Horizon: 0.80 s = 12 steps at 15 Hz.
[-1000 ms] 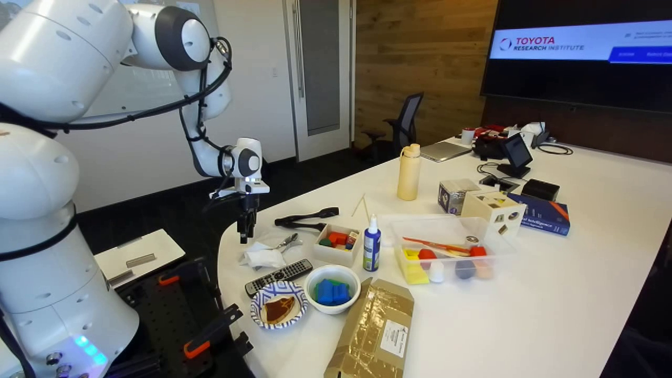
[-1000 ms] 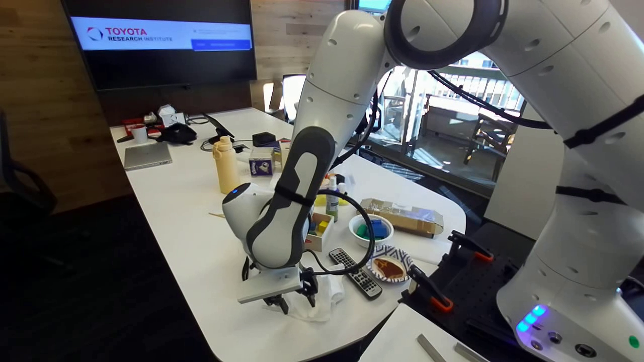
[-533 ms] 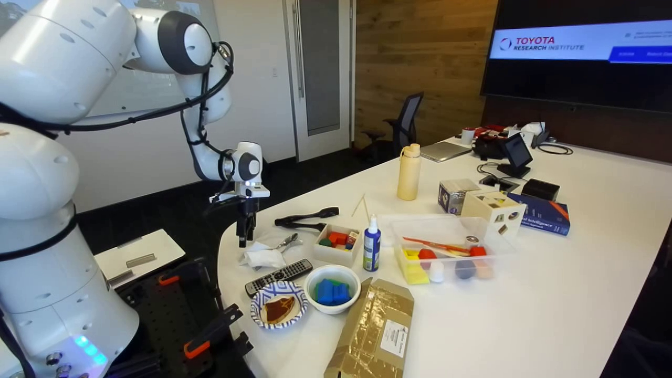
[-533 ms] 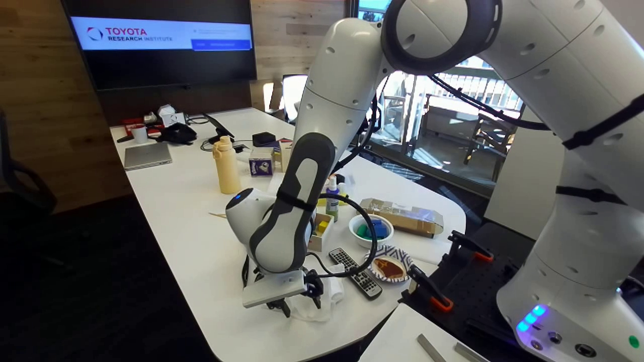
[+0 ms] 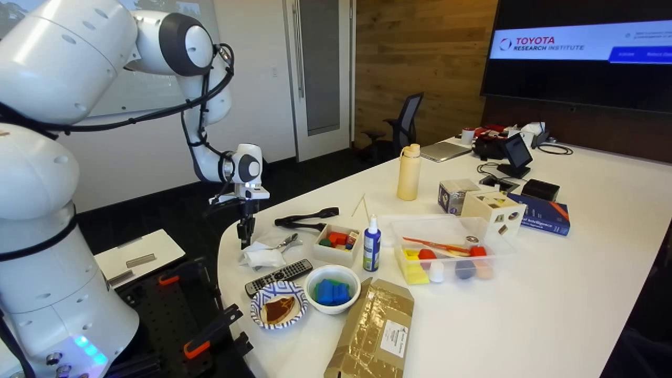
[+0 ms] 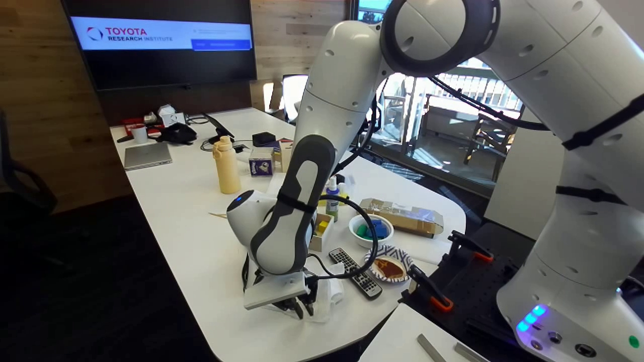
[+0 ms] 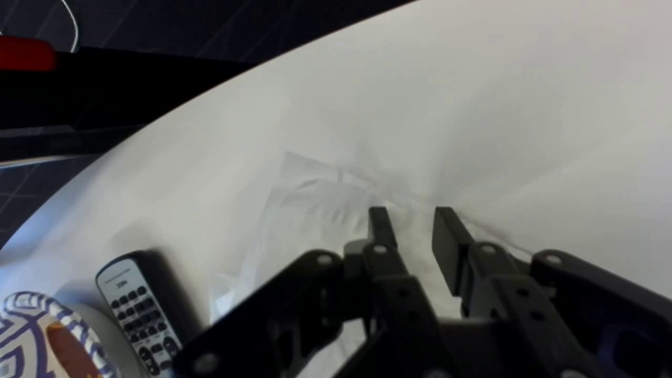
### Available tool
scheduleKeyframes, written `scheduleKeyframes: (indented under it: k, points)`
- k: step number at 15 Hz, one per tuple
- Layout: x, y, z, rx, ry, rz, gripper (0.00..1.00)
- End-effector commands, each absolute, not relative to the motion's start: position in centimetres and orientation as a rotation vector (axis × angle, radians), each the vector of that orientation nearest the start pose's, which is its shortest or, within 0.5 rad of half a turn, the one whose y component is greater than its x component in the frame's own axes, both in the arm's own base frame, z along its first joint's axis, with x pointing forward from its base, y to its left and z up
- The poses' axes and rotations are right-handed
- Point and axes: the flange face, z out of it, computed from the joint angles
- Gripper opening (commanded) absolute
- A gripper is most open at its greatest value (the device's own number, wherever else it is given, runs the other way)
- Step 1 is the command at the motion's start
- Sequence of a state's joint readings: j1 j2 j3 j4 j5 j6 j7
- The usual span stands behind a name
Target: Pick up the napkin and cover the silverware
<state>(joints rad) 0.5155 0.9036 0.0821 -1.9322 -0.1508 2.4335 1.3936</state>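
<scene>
In an exterior view the gripper points down at a slant at ten o'clock of the napkin, a white, rumpled sheet, probably paper, lying near the rounded end of the table. The silverware, slim and greyish, is at two o'clock from it, uncovered; whether their edges touch I cannot tell. The remote control lies at five o'clock.

In an exterior view the fingertips sit at eight o'clock of the napkin's bunched part, close over its flatter part; the arm hides the silverware.

In the wrist view the jaws are parted by a narrow gap, with the napkin's thin edge running behind the fingertips from ten o'clock toward four. Nothing is visibly pinched, though contact with the sheet is unclear.

It should handle as next to weightless, limp and easily torn, and a flat ply may slide out from under the tips. A raised crease just inside that edge looks the best hold, taken gently; dragging low could push the silverware along.
</scene>
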Motion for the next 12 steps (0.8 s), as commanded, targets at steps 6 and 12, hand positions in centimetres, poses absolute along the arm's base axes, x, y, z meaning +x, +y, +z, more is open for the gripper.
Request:
scheduleKeyframes:
  k: [6, 12]
  points:
    - [43.9, 30.2, -0.7, -3.251, 1.128, 0.405, 0.0]
    - [44.9, 30.9, 1.1, -3.221, 1.1, 0.357, 0.0]
